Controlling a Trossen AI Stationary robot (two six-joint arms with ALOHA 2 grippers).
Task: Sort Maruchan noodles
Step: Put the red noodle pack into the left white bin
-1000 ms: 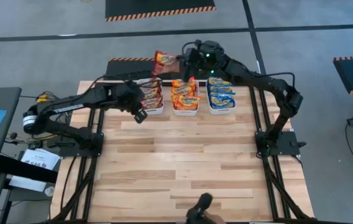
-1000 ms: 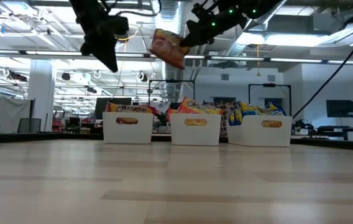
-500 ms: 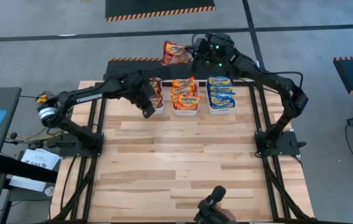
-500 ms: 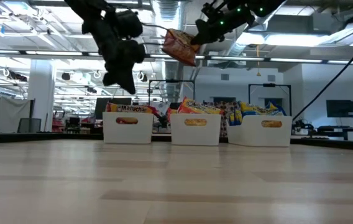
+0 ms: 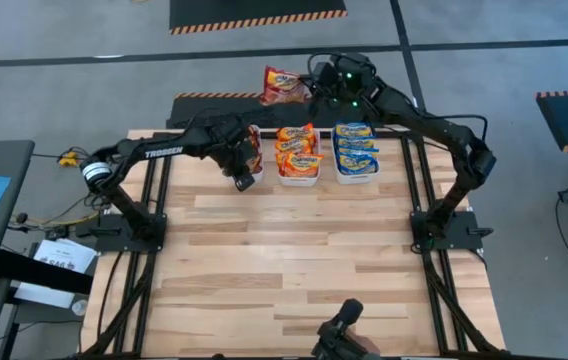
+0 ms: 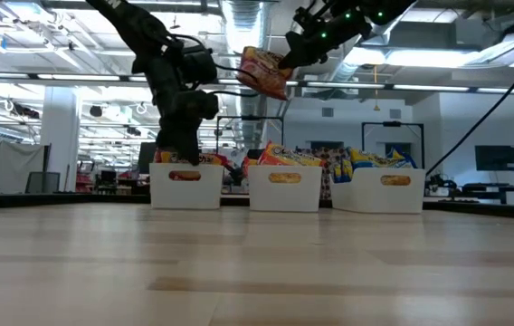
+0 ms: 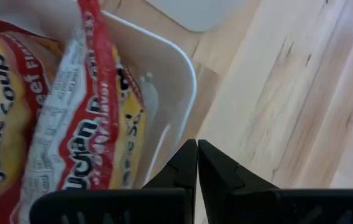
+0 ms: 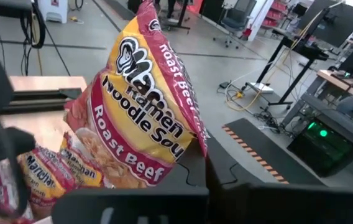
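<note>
Right gripper [image 5: 309,88] clamps a maroon Roast Beef packet [image 5: 282,86] held high, beyond the bins' far side; its fingers visible below the packet [image 8: 142,118] in the wrist view. Left gripper [image 7: 196,163] pressed closed, empty, just beside the left bin [image 7: 164,93] wall; maroon packets [image 7: 86,124] inside are cut off.

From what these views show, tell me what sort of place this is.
Probably a robotics lab or workshop in an open industrial hall. The light wooden-plank table sits on a grey floor with orange-and-black hazard striping, the low view shows exposed silver ceiling ducts, and black office chairs stand at workstations behind.
</note>
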